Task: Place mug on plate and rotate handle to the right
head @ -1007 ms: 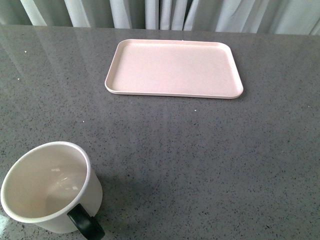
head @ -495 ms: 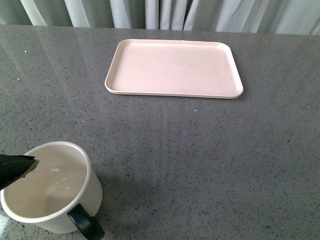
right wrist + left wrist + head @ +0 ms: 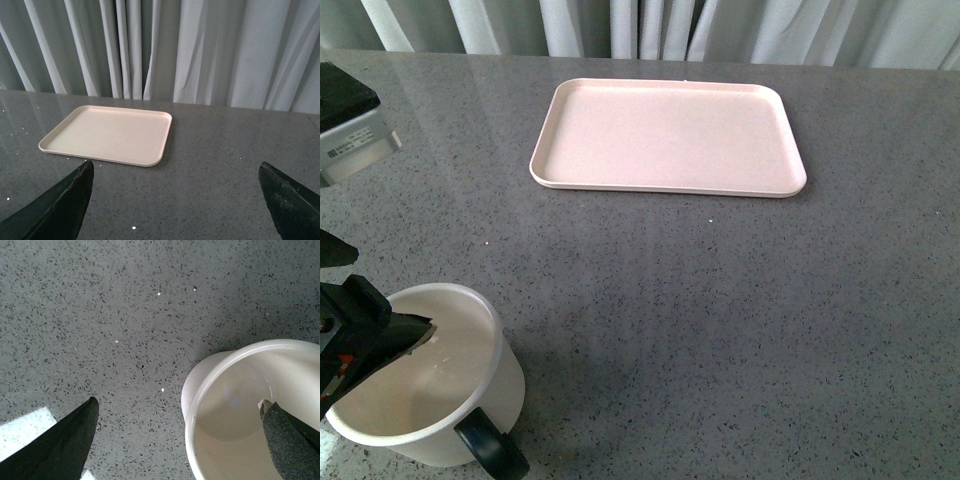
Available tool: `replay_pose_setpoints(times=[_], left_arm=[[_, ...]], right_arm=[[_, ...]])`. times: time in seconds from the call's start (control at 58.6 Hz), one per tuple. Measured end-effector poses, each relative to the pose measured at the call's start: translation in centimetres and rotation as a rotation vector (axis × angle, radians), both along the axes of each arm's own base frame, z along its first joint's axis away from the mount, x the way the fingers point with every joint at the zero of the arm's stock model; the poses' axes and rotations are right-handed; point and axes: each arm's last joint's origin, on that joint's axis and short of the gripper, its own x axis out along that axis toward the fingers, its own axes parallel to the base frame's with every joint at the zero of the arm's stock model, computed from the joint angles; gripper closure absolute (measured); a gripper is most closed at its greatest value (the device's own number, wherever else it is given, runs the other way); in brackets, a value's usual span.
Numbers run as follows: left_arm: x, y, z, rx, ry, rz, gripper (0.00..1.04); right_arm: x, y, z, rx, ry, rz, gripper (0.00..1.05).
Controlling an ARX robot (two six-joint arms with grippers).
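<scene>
Grey speckled stone bench (image 3: pixel 720 300), pale curtains (image 3: pixel 200 50) behind.

Left gripper (image 3: pixel 177 402) is spread wide and holds nothing. It straddles the wall of the mug (image 3: pixel 430 390). One finger (image 3: pixel 287 440) hangs over the cream inside. The other is outside over bare bench, well apart from the wall. Can't tell if the inner finger touches the rim.

Mug stands upright on the bench at the robot's edge and looks empty. Handle (image 3: pixel 490 452) sits round the rim from the gripper, on the side facing the robot, outside the jaws.

Handling, my read:
- Rigid and light while empty.
- Glossy, so likely slippery. A wall pinch holds on friction alone, so the mug may swing or tilt on lift.
- Grip the wall below the rolled rim for full pad contact, away from the handle, which leaves it free for the turn.
- Hard shell on stone, so chipping is possible. Set it down gently.

Right gripper (image 3: pixel 175 164) is also spread and empty, above the bench with the plate (image 3: pixel 670 135) ahead of it.

Plate lies flat, well ahead of the left gripper and off toward the right arm's side, near the curtains. Nothing shows on the bench between mug and plate. Only snag I expect en route is the plate's low raised rim, so clear it before lowering. Right arm is not in the front view, so I can't judge whether it crosses the path.
</scene>
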Motion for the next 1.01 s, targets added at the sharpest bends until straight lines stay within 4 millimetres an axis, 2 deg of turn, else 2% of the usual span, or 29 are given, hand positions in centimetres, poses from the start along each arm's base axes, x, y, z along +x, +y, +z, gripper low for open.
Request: replay_pose_setpoints(times=[0.29,0.341,0.427,0.598,0.751,0.82,0.922,1.007], left_arm=[[0.7,-0.1,-1.0,0.005,0.03,-0.009,0.09],[0.7,-0.2,-1.2,0.005,0.033,-0.011,0.13],[0.8,-0.2,-1.4,0.003,0.038,-0.011,0.25],[0.9,-0.2,-1.7,0.005,0.043,-0.009,0.57],[1.0,-0.3,-1.6,-0.001,0.042,-0.007,0.77],[1.1,-0.5,-1.5,-0.014,0.05,-0.008,0.91],[1.0,-0.5,-1.4,-0.02,0.061,-0.004,1.03],[1.0,-0.6,-1.0,-0.027,0.065,0.001,1.03]], right_arm=[[0.0,0.0,0.0,0.0,0.0,0.0,0.09],[0.0,0.0,0.0,0.0,0.0,0.0,0.09],[0.0,0.0,0.0,0.0,0.0,0.0,0.09],[0.0,0.0,0.0,0.0,0.0,0.0,0.09],[0.0,0.0,0.0,0.0,0.0,0.0,0.09],[0.0,0.0,0.0,0.0,0.0,0.0,0.09],[0.0,0.0,0.0,0.0,0.0,0.0,0.09],[0.0,0.0,0.0,0.0,0.0,0.0,0.09]])
